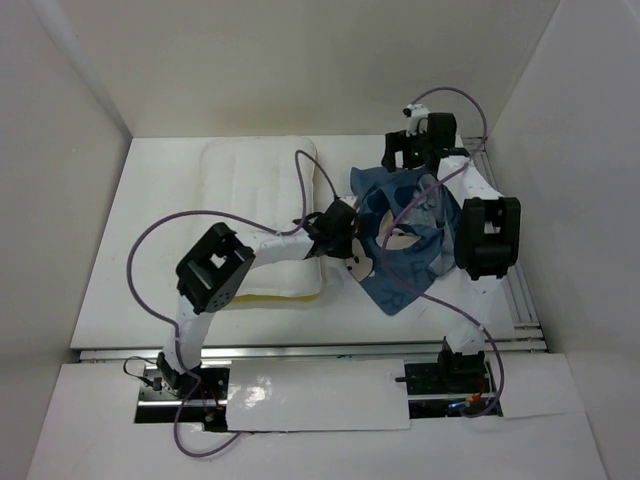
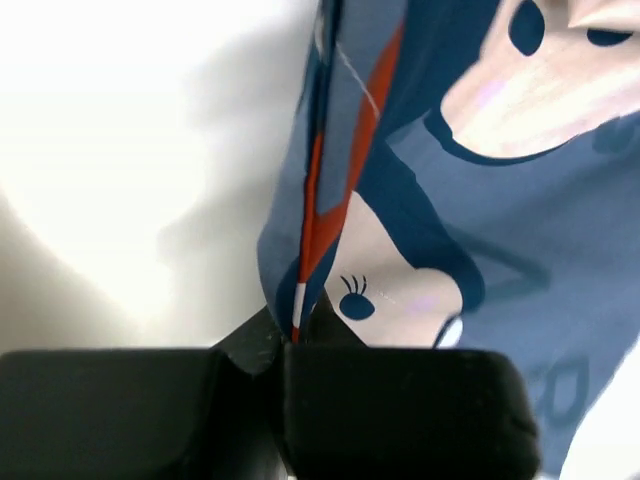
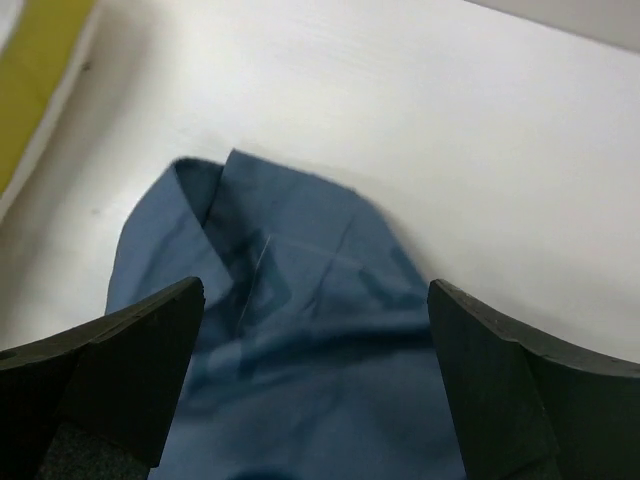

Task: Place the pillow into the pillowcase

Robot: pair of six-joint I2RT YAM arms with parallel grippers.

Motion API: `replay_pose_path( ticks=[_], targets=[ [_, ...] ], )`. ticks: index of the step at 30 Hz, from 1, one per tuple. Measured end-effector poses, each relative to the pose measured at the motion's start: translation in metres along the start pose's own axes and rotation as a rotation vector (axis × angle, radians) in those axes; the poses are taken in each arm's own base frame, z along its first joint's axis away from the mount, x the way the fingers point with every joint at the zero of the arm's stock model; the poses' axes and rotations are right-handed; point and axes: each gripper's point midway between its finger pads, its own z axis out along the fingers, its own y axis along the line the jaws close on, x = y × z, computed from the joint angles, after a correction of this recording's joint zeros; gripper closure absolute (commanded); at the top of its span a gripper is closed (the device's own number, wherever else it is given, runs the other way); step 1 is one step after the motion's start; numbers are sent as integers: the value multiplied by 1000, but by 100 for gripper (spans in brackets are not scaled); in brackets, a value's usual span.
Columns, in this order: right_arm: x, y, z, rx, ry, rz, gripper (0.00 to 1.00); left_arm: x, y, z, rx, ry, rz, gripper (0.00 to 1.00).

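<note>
Insertion not begun: the pillow [image 1: 262, 215] lies wholly outside the pillowcase [image 1: 405, 240], flat on the table [image 1: 160, 200] left of centre, with its long axis running far-to-near and its yellow edge at the near end. The pillowcase sits crumpled just to its right, with no readable long axis; its opening cannot be made out and appears unspread. Left end effector [image 2: 290, 340] is pinched on a pillowcase fold, while right end effector [image 3: 312, 300] stands wide above a blue corner, holding nothing.
</note>
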Motion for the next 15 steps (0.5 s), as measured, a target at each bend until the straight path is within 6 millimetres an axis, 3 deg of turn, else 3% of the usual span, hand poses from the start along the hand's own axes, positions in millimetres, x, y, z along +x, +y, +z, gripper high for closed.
replay_pose_path(
  ticks=[3,6,9,13,15],
  targets=[
    [-4,38,16,-78,-4,-103,0,22,11,-30,9,25,-6,100],
    [0,75,40,-144,6,-183,0,29,12,-48,29,23,-25,100],
    [24,112,64,-213,56,-249,0,32,11,-54,42,16,-25,100],
    [63,146,78,-283,147,-303,0,41,13,-55,39,27,-29,100],
    [73,158,81,-300,166,-317,10,44,14,-55,35,31,-38,100]
  ],
)
